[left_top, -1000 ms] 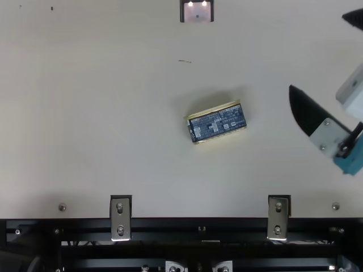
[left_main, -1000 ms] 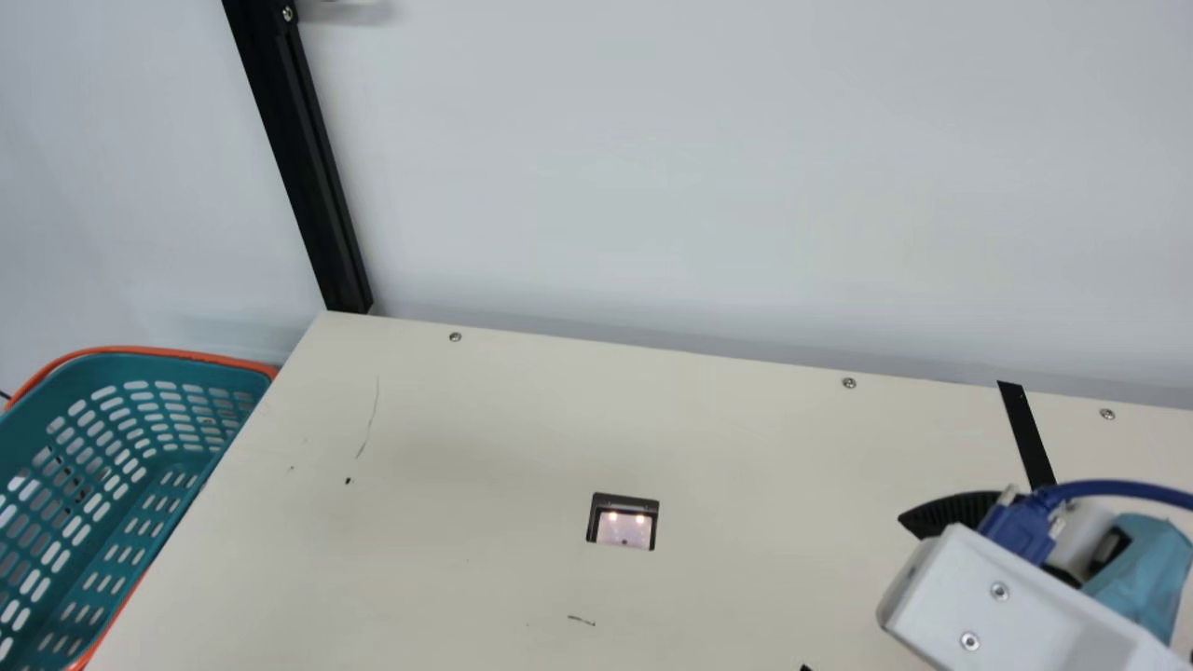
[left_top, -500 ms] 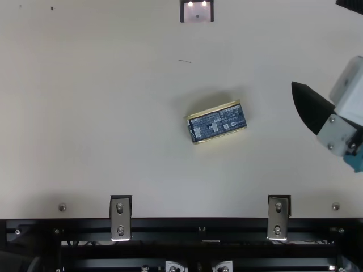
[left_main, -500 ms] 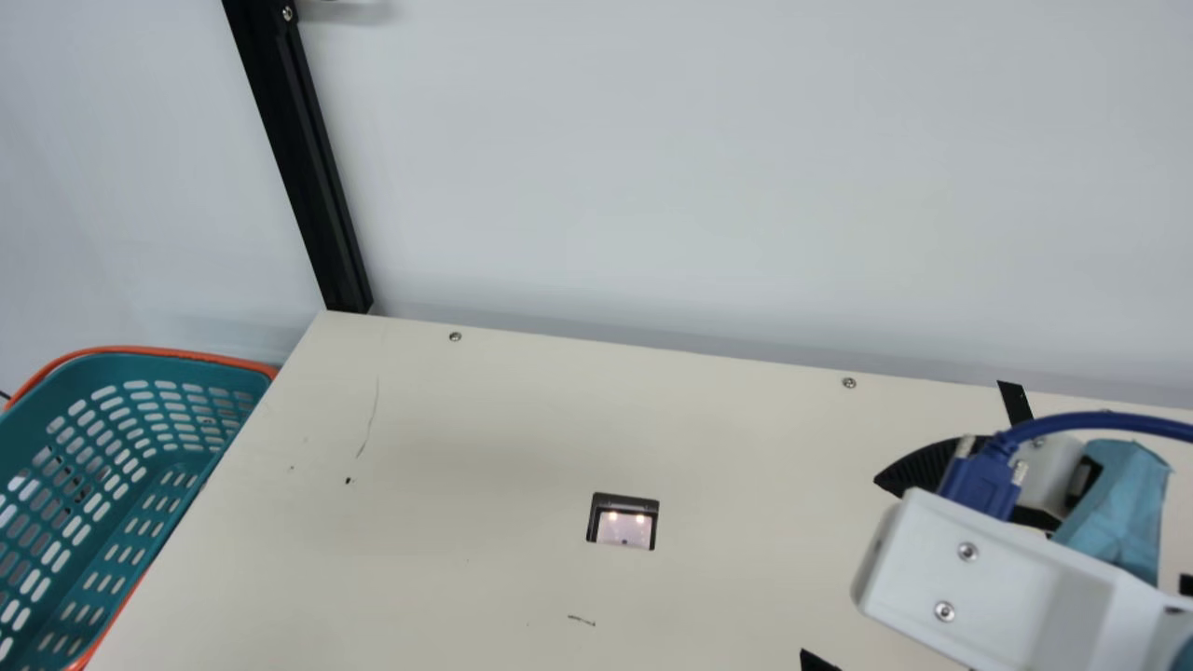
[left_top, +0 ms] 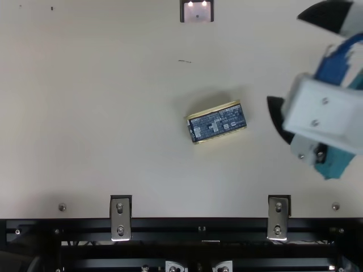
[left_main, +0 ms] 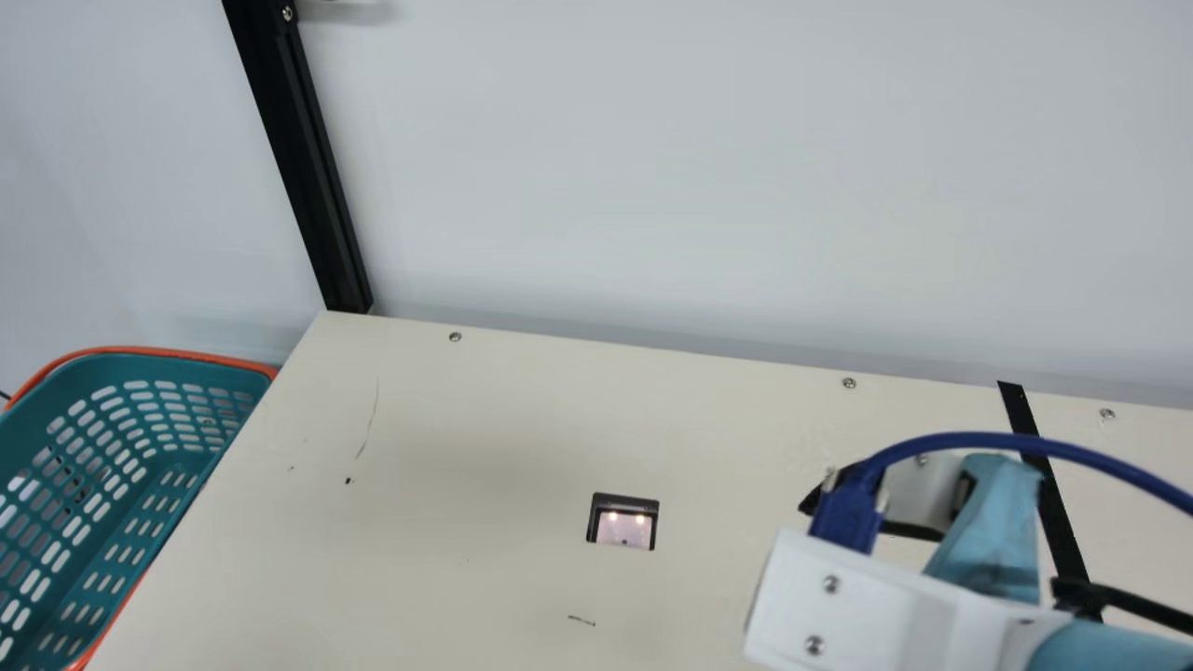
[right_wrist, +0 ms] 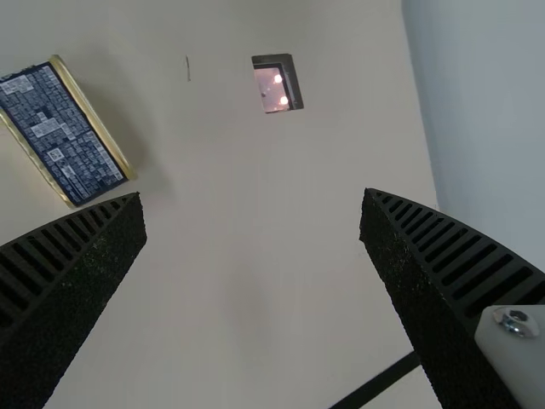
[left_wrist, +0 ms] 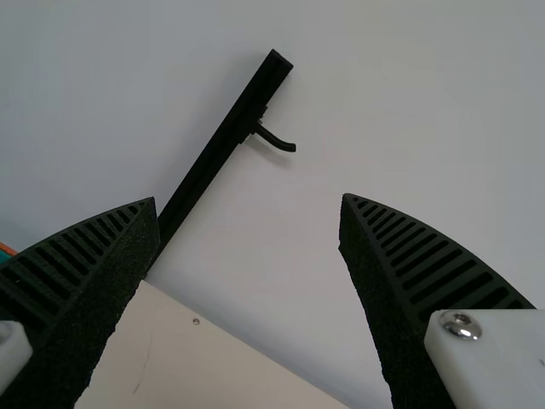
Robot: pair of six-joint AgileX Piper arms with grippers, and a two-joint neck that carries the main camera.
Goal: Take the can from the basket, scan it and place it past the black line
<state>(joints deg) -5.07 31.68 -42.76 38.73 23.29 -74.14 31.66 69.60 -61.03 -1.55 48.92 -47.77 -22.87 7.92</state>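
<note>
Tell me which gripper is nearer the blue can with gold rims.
Right. The right gripper is open above the table, right of the blue can in the top view; the left gripper points at the wall and black post, farther off.

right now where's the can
In the top view, the can lies on the table slightly right of centre, below the lit scanner window and to the left of the right gripper.

White screw-studded housing (left_main: pixel 881 610), blue cable (left_main: pixel 969 439), black ribbed fingers (right_wrist: pixel 72 273)
</note>
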